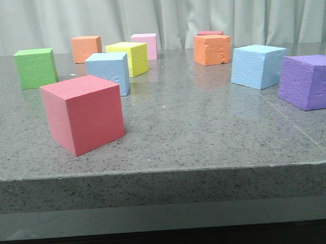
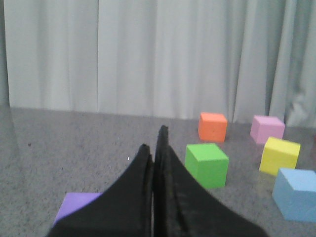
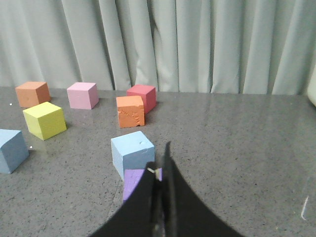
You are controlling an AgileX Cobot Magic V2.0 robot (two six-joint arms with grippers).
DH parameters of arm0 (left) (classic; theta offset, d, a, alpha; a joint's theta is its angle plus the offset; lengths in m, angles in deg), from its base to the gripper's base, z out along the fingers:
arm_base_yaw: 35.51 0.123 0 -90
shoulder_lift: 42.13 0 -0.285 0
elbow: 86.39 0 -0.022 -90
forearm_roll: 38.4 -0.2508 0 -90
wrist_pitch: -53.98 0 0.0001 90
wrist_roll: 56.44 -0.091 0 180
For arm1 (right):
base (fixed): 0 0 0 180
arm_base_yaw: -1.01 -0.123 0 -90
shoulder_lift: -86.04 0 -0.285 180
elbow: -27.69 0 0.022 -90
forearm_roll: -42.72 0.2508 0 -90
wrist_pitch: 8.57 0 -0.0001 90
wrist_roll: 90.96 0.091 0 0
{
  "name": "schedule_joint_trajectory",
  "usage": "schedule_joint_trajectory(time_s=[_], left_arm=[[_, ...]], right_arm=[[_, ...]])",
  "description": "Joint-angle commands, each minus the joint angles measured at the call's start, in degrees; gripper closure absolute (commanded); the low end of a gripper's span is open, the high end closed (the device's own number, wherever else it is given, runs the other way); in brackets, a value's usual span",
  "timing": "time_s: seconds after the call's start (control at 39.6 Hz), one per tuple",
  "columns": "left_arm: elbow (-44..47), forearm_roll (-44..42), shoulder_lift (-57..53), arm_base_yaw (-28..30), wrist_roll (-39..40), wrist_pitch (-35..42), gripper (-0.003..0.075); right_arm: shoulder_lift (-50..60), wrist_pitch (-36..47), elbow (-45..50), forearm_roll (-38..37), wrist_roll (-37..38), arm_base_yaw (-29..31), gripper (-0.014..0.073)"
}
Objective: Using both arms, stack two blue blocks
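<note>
Front view shows us the bench [image 1: 206, 131] from its near edge, and we take the red cube [image 1: 83, 113] closest to us as our landmark. Just behind it, partly hidden by its top right corner, sits the scuffed blue block [image 1: 111, 70], a curved mark on its facing side. Well to the right of the red cube and a little farther back stands the second blue block [image 1: 257, 66], with the purple cube [image 1: 307, 81] just beside it on the right. Farther behind the red cube lie green, yellow, orange and pink cubes.

Neither arm appears in that view, so we judge the task has barely begun: both blocks rest on the bench, well apart.

To do this step well, we should send each arm to the blue block on its own side, spread the fingers before descending, and grip square across opposite faces, avoiding the purple neighbour.

Our left fingers [image 2: 154, 148] are pressed together and hold nothing. Our right fingers [image 3: 159, 170] likewise meet at the tips, empty, still moving and pointing level, short of the purple cube.
</note>
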Motion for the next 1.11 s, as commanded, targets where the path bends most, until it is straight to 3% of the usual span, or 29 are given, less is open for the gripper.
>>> schedule_joint_trajectory(time_s=[0.0, 0.2, 0.45, 0.83, 0.93, 1.01, 1.08], left_arm=[[-5.78, -0.65, 6.67, 0.0, 0.02, -0.75, 0.0741], [-10.48, -1.17, 13.73, 0.0, -0.52, -0.56, 0.0741], [-10.48, -1.17, 14.08, 0.0, -0.52, 3.9, 0.0741], [-10.48, -1.17, 14.08, 0.0, -0.52, 4.58, 0.0734], [-10.48, -1.17, 14.08, 0.0, -0.52, 4.58, 0.0642], [-10.48, -1.17, 14.08, 0.0, -0.52, 4.79, 0.0496], [-10.48, -1.17, 14.08, 0.0, -0.52, 4.79, 0.0281]], right_arm=[[-6.04, 0.1, -6.12, 0.01, -0.49, 0.38, 0.066], [-10.22, 0.89, -8.13, 0.02, -0.49, 0.38, 0.066], [-10.01, 1.22, -8.13, 0.02, -0.49, 0.38, 0.066], [-10.01, 1.33, -8.13, 0.02, -0.49, 0.38, 0.0632], [-10.01, 1.51, -8.13, 0.02, -0.49, 0.38, 0.0521], [-10.01, 1.81, -8.13, 0.02, -0.49, 0.38, 0.0386], [-10.01, 1.92, -8.13, 0.02, -0.49, 0.38, 0.0234]])
